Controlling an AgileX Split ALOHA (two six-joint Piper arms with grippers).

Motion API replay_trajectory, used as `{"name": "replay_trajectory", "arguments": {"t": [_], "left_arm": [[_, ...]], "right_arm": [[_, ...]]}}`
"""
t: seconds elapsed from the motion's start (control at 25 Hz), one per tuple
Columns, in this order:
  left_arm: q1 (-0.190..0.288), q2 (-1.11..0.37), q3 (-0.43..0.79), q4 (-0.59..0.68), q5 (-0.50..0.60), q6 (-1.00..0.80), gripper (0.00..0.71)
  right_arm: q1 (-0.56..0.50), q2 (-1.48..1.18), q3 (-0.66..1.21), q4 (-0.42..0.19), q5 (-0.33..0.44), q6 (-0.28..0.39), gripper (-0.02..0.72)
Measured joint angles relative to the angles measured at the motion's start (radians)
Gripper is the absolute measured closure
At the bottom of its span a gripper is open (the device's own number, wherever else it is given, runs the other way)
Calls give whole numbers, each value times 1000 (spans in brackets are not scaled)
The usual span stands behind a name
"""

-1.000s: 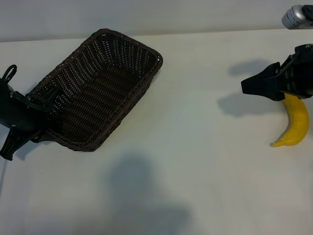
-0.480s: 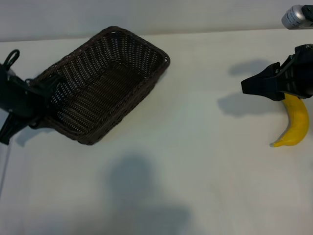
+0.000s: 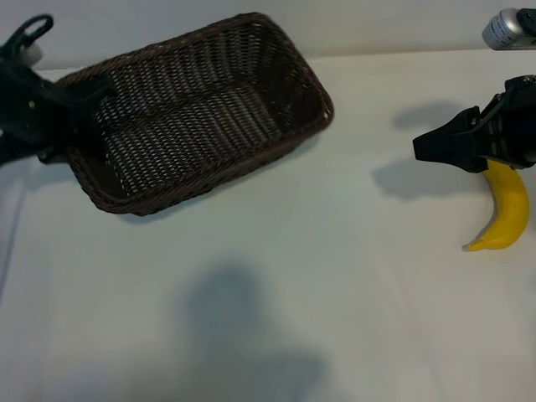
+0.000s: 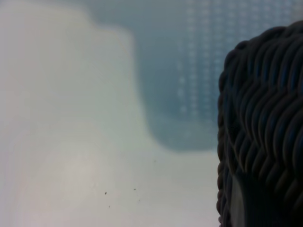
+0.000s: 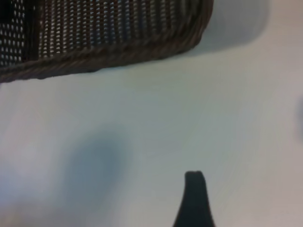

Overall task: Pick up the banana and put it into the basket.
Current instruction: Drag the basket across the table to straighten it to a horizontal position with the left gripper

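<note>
The dark-brown woven basket (image 3: 289,79) hangs tilted above the table at the back left. My left gripper (image 3: 82,113) is shut on the rim of its left end, and that braided rim (image 4: 265,132) fills one side of the left wrist view. The yellow banana (image 3: 507,211) lies on the table at the far right. My right gripper (image 3: 429,148) hovers open just over the banana's upper end and hides it. One dark fingertip (image 5: 194,189) shows in the right wrist view, with the basket (image 5: 109,42) farther off across the table.
The white table (image 3: 335,293) stretches between the basket and the banana. A silver cylinder (image 3: 507,27) sits at the back right corner. Soft shadows lie on the table near the front and beside the right gripper.
The left gripper has carried the basket toward the back and swung its free end round to the right. The right gripper and the banana have not moved.
</note>
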Motion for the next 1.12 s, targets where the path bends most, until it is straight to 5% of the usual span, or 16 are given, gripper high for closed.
{"name": "replay_trajectory", "arguments": {"t": [0.52,1.12], "left_arm": [[0,187,-241,-38,261,358,553],[-104,316,-246,-74,166,364,553]], "right_arm": [[0,0,0,0,0,0,136],[0,0,0,0,1,0,136]]}}
